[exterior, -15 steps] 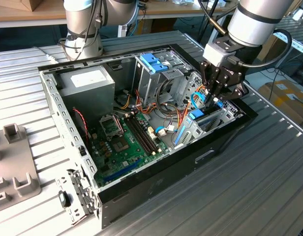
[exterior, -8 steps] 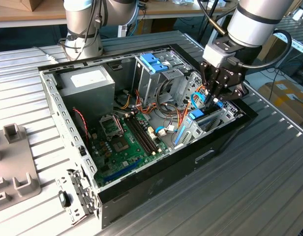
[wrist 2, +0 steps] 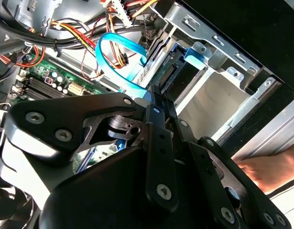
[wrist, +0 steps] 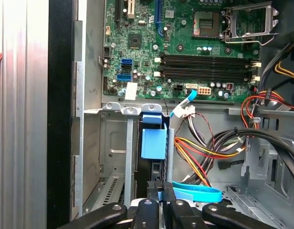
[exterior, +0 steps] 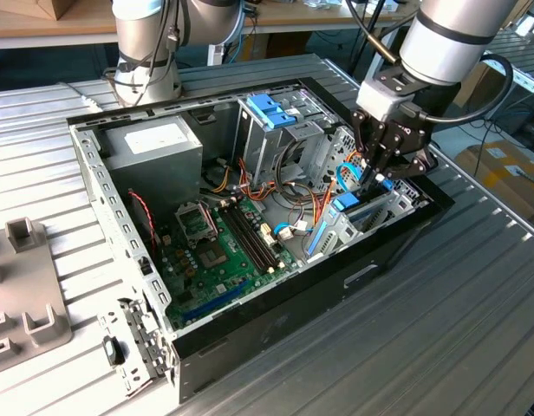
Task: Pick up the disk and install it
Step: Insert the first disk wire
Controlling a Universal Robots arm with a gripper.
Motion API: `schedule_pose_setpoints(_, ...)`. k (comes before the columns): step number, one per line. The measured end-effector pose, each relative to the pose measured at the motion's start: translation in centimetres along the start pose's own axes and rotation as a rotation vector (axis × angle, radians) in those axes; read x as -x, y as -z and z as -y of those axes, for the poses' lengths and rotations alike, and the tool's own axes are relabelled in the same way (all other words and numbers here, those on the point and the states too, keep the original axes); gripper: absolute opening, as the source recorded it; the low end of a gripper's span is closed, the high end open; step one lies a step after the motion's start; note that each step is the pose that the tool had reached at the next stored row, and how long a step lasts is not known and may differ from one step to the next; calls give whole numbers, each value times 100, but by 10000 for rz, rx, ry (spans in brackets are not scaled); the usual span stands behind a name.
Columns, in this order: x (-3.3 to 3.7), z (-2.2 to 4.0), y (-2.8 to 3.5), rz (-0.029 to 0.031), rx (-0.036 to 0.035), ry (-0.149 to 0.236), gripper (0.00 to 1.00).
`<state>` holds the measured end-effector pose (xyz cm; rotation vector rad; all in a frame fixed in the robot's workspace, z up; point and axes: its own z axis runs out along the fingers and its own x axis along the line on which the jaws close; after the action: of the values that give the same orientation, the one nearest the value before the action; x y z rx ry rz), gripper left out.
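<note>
The disk [exterior: 348,206] stands on edge in the drive bay at the exterior view's right end of the open computer case [exterior: 250,347]. Its light-blue carrier frame [wrist: 153,143] shows between the bay's metal rails in the first wrist view. My gripper [exterior: 375,178] reaches down into that bay from above. In the first wrist view my gripper [wrist: 159,188] has its black fingers pressed close on the disk's near edge, with a strip of light blue between them. In the second wrist view my gripper [wrist 2: 155,98] looks shut, with the disk [wrist 2: 168,71] just beyond it inside the bay.
A grey drive cage with a fixed blue latch [exterior: 271,108] rises mid-case. A blue data cable [wrist: 194,193] and bundled wires [wrist: 209,148] lie beside the bay. The motherboard [exterior: 215,251] and power supply [exterior: 154,147] lie toward the exterior view's left. A person's hand [wrist 2: 266,167] rests outside the case wall.
</note>
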<state>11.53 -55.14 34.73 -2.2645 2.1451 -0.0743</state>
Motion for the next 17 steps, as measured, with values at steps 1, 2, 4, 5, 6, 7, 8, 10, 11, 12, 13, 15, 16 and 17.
schedule_pose_setpoints(1, -1, -1, -2, 0, 0, 4, 16)
schedule_pose_setpoints(2, -1, -2, -3, 1, -1, 6, 16)
schedule_pose_setpoints(4, -1, -2, -3, 1, -1, 7, 16)
schedule_pose_setpoints(5, -1, -2, -3, 1, -1, 7, 16)
schedule_pose_setpoints(6, -1, -2, -3, 1, -1, 7, 16)
schedule_pose_setpoints(7, 0, -2, -12, 5, -1, 7, 16)
schedule_pose_setpoints(8, -1, -3, -21, 3, -1, 7, 16)
schedule_pose_setpoints(10, 0, -3, -31, -2, 0, 8, 16)
schedule_pose_setpoints(11, 0, -4, -38, -7, 0, 8, 16)
schedule_pose_setpoints(12, 0, -4, -41, -10, 0, 8, 16)
schedule_pose_setpoints(13, 0, -4, -42, -12, 0, 8, 16)
schedule_pose_setpoints(15, 0, -4, -44, -16, 0, 9, 16)
schedule_pose_setpoints(16, 0, -4, -44, -17, 0, 9, 16)
schedule_pose_setpoints(17, 0, -4, -44, -19, 1, 8, 16)
